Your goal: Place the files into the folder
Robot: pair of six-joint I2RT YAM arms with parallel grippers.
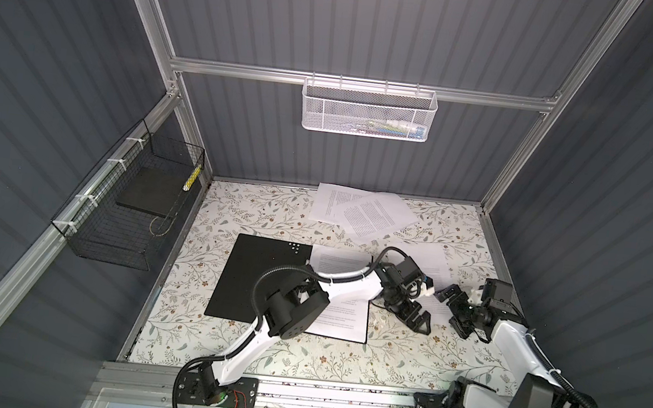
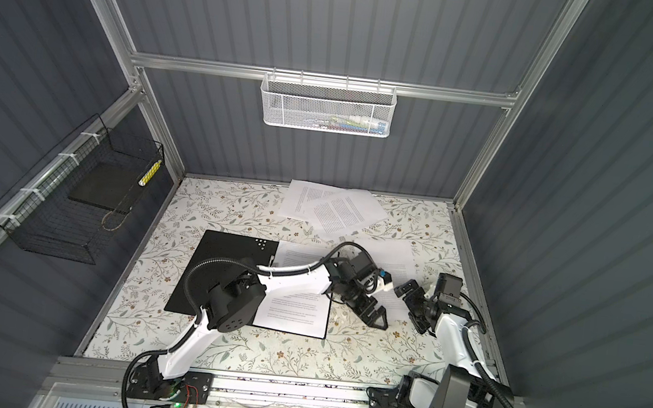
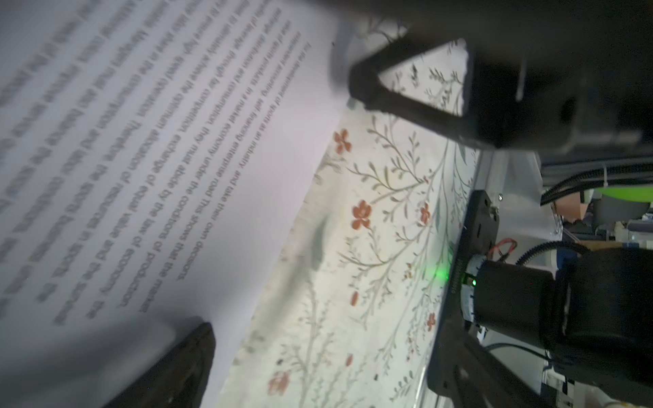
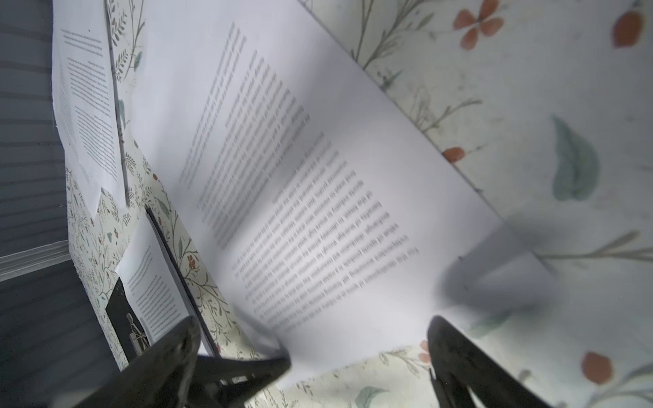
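Note:
The folder [image 1: 258,277] lies open on the floral table, black inside, with a printed sheet [image 1: 341,319] on its right half. Two of the files [image 1: 365,213] overlap at the back. Another sheet [image 1: 434,267] lies to the folder's right, under both grippers. My left gripper [image 1: 419,323] is open and low over that sheet's near edge; one finger [image 3: 183,360] sits on the paper [image 3: 159,159]. My right gripper [image 1: 452,311] faces it, open, with the sheet's corner [image 4: 353,335] and a left-gripper finger [image 4: 254,367] between its fingers [image 4: 459,364]. Neither holds anything.
A white mesh basket [image 1: 369,109] hangs on the back wall and a black wire basket [image 1: 127,207] on the left wall. The aluminium rail [image 1: 336,398] with both arm bases runs along the front. The right wall is close behind the right arm.

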